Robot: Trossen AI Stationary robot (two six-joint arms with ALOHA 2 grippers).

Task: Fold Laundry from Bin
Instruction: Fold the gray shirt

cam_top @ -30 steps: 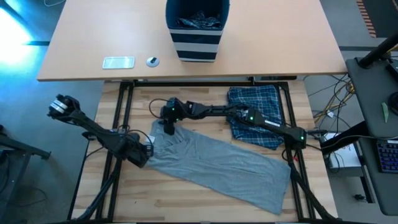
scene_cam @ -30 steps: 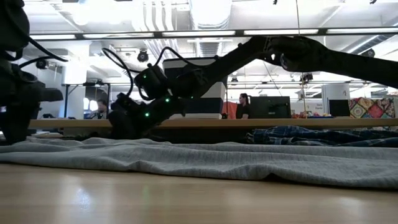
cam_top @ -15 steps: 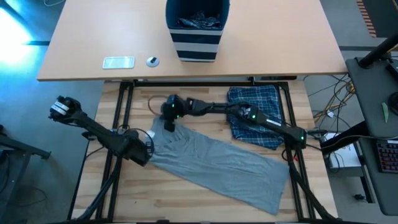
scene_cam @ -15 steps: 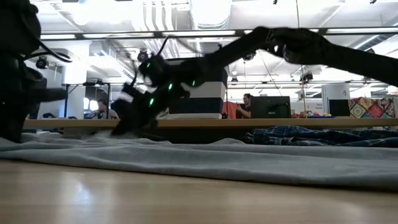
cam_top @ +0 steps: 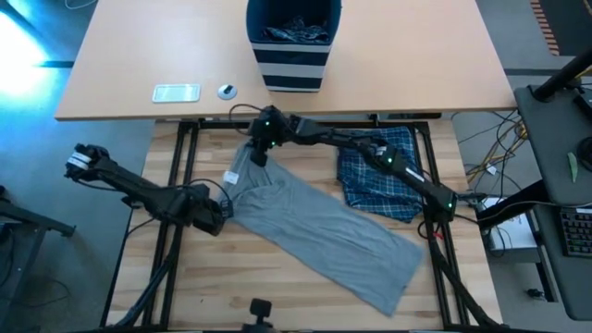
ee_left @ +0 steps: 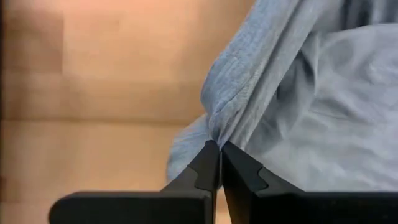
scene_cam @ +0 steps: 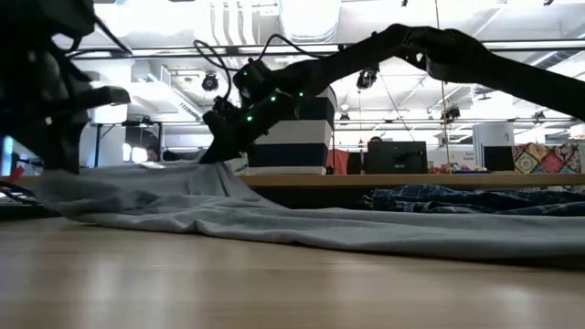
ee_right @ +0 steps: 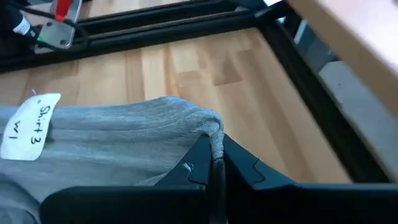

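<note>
High view: long grey cotton T-shirt (cam_top: 314,227) lies diagonally on the pale slatted wooden work table (cam_top: 277,287). Left gripper (cam_top: 220,213) sits at its left edge, right gripper (cam_top: 257,155) at its far corner. Folded blue-and-white plaid garment (cam_top: 377,171) lies beside the shirt, partly under the right arm. Navy striped soft fabric bin (cam_top: 293,44) stands on the tan desk (cam_top: 120,65) beyond, dark cloth inside; jaw states unreadable from here.

Low view: shirt corner lifted off the table by the right gripper (scene_cam: 212,153); left gripper mostly cut off at the frame edge.

Left wrist view: fingers (ee_left: 202,174) together, clamped on a grey hem fold.

Right wrist view: fingers (ee_right: 200,163) pinched on the shirt's edge; white handwritten label (ee_right: 31,124) shows, only partly legible.
</note>
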